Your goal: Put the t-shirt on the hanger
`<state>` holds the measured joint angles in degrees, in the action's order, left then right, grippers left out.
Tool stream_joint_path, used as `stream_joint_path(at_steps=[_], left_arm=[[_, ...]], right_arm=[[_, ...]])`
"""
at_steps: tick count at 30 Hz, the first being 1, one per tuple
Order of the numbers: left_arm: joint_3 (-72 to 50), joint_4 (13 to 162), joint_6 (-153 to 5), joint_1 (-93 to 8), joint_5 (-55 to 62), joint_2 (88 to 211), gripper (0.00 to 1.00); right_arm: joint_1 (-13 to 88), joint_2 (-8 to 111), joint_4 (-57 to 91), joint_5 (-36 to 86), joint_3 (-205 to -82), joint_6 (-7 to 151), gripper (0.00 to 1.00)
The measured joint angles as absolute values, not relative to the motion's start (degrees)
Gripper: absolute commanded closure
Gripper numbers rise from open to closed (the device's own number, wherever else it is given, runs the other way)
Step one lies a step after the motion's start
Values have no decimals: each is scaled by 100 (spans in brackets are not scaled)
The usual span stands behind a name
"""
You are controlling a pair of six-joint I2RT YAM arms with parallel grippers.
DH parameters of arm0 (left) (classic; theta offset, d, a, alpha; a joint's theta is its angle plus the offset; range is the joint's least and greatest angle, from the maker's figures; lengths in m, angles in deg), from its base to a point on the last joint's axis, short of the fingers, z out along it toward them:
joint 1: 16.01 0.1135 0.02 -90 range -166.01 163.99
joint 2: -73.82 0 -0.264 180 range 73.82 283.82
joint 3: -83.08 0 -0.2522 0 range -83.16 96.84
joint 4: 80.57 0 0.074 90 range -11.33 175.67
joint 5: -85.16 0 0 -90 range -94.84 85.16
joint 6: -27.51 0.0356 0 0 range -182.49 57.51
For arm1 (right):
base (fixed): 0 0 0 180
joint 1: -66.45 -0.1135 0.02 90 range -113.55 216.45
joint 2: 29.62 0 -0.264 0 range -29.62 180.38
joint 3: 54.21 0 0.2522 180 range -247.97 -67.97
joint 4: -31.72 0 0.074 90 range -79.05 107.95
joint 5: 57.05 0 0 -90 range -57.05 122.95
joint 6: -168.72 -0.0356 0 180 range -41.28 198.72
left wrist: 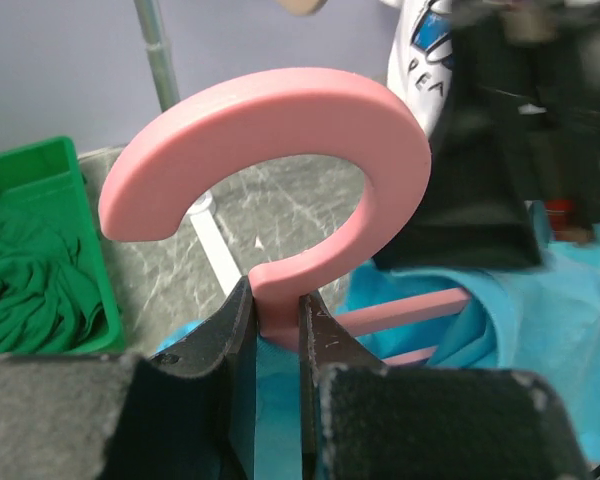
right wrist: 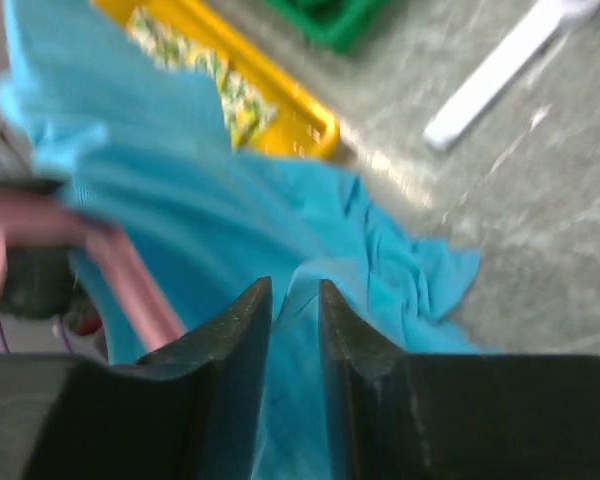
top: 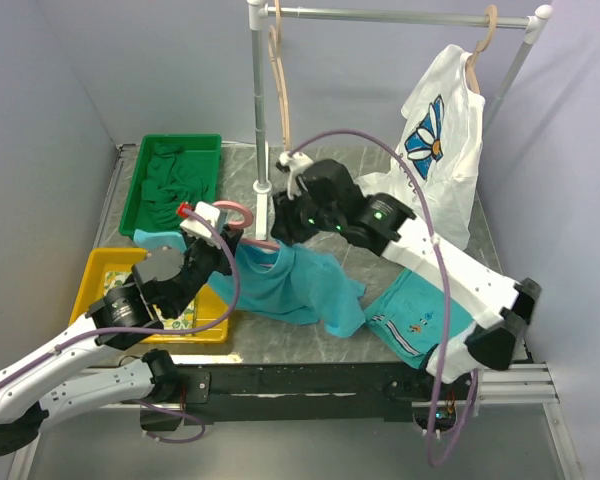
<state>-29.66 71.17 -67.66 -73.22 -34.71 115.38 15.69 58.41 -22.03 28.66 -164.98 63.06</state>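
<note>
The turquoise t-shirt (top: pixel 300 285) is bunched on the table's middle, partly lifted. The pink hanger (top: pixel 242 216) has its arms inside the shirt's neck; its hook (left wrist: pixel 280 130) sticks up. My left gripper (top: pixel 208 222) is shut on the hanger's neck just below the hook (left wrist: pixel 278 310). My right gripper (top: pixel 283 226) is opening at a fold of the t-shirt (right wrist: pixel 280 240) near the collar, and the hanger's pink arm (right wrist: pixel 130 270) shows to its left in the right wrist view.
A green bin (top: pixel 172 183) of green cloth stands at the back left, a yellow tray (top: pixel 110 282) in front of it. A rack (top: pixel 258 110) holds tan hangers and a white flower-print shirt (top: pixel 440 135). A teal garment with an emblem (top: pixel 415 320) lies at the right front.
</note>
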Motion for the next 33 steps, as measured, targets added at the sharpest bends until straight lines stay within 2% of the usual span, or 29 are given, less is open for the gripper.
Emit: stream_joint_path(at_steps=[1, 4, 12, 20, 31, 32, 33], left_arm=[[-3032, 7119, -6817, -7322, -3521, 11545, 99], [-3198, 7150, -6963, -7322, -3554, 11558, 99], [-3438, 7299, -7271, -7187, -3241, 11573, 99], [-3436, 7290, -7444, -6406, -2375, 11560, 99], [-3067, 7209, -7422, -6271, -1595, 11757, 99], [-3040, 7207, -7422, -6269, -1551, 11759, 99], [-3027, 7207, -7420, -6269, -1521, 11759, 99]], right_arm=[[1560, 5671, -2127, 2796, -16192, 6339, 47], [1560, 4969, -1854, 2647, -15510, 6483, 35], [1741, 3063, -1080, 2647, -14380, 6695, 26], [1813, 2176, -1043, 2422, -13423, 7095, 29], [1405, 2862, -1451, 2516, -13257, 7464, 34], [1348, 2936, -1469, 2568, -13257, 7486, 37], [1302, 2993, -1484, 2610, -13257, 7502, 54]])
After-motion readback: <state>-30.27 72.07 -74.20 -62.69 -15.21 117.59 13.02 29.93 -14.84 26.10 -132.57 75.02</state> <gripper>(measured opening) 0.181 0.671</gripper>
